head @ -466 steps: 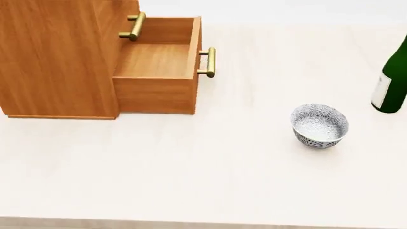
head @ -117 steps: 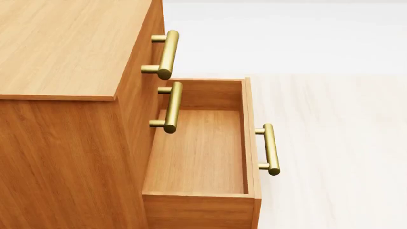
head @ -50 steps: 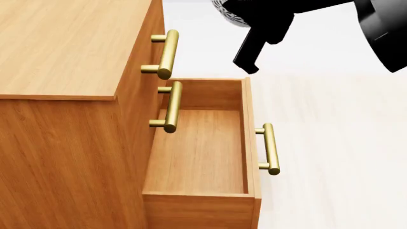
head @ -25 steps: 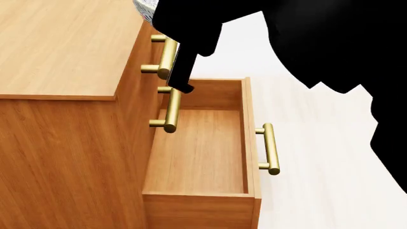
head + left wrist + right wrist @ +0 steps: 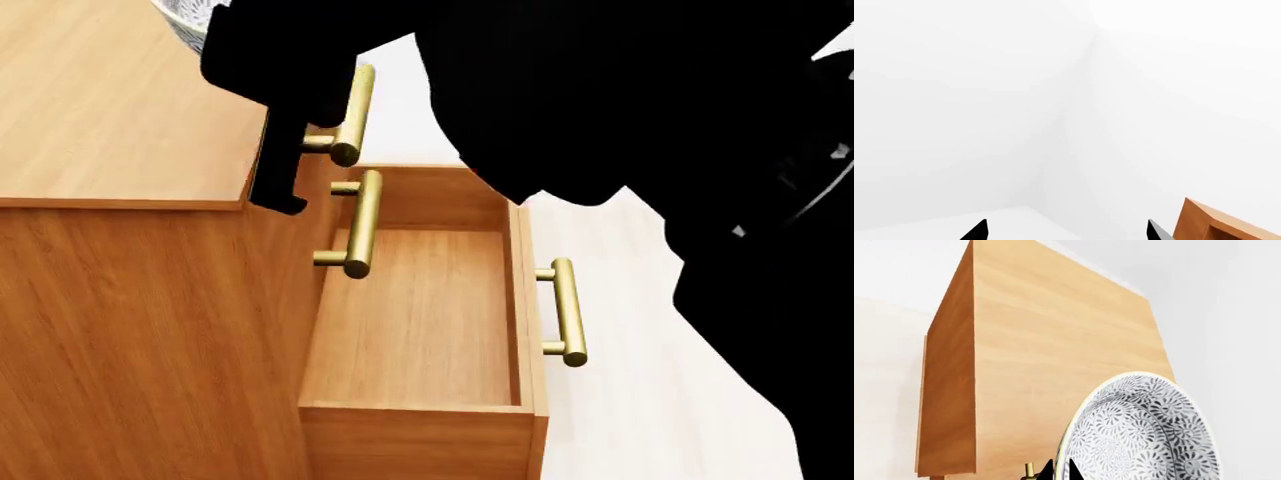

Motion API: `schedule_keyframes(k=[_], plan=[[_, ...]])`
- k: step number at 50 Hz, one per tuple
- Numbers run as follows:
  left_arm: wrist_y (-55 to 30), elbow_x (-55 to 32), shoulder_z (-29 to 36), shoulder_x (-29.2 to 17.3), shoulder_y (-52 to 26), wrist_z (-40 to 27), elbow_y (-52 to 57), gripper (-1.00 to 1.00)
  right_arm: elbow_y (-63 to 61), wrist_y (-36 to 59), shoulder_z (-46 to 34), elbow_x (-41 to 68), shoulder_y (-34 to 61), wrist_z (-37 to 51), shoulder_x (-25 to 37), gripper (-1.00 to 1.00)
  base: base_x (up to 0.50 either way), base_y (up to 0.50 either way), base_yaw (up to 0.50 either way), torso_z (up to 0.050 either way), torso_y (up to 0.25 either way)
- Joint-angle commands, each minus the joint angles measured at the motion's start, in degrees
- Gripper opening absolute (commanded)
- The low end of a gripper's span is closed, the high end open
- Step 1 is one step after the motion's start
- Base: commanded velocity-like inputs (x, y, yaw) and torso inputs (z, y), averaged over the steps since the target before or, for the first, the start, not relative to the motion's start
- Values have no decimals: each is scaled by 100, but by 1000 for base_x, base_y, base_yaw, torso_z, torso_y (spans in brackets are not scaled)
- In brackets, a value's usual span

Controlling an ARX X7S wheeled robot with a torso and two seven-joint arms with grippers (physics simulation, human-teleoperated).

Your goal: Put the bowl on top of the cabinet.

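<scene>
The bowl [image 5: 1141, 432], white with a dense blue-grey floral pattern, hangs over the cabinet's top, its rim pinched by my right gripper [image 5: 1059, 471]. In the head view only a sliver of the bowl [image 5: 191, 17] shows at the top edge, above the cabinet [image 5: 120, 110], behind my black right arm. The cabinet [image 5: 1047, 360] is orange-brown wood with brass handles [image 5: 352, 112]; its lowest drawer [image 5: 420, 320] stands pulled out. My left gripper [image 5: 1066, 234] is open, holding nothing, pointing at a white wall with a cabinet corner [image 5: 1217, 225] beside it.
My right arm [image 5: 641, 130] fills the upper right of the head view and hides much of the pale tabletop [image 5: 641, 330]. The open drawer's brass handle [image 5: 567, 312] sticks out to the right.
My right arm has swung left with the bowl, from beside the cabinet's front to over its top. The arm now covers more of the head view.
</scene>
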Motion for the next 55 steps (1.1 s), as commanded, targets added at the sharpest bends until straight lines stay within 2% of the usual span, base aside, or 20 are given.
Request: schedule_keyframes(k=[1, 26, 55], plan=[[11, -16, 0, -4, 15, -10, 12, 100, -152, -132, 93, -25, -18, 141, -205, -100, 0, 0, 0, 0, 0], [39, -6, 32, -10, 39, -11, 7, 100, -365, -377, 49, -125, -363, 596, -502, -100, 0, 0, 0, 0, 0], [73, -22, 45, -28, 44, -19, -25, 100, -422, -478, -209, -178, -549, 661, -491, -100, 0, 0, 0, 0, 0]])
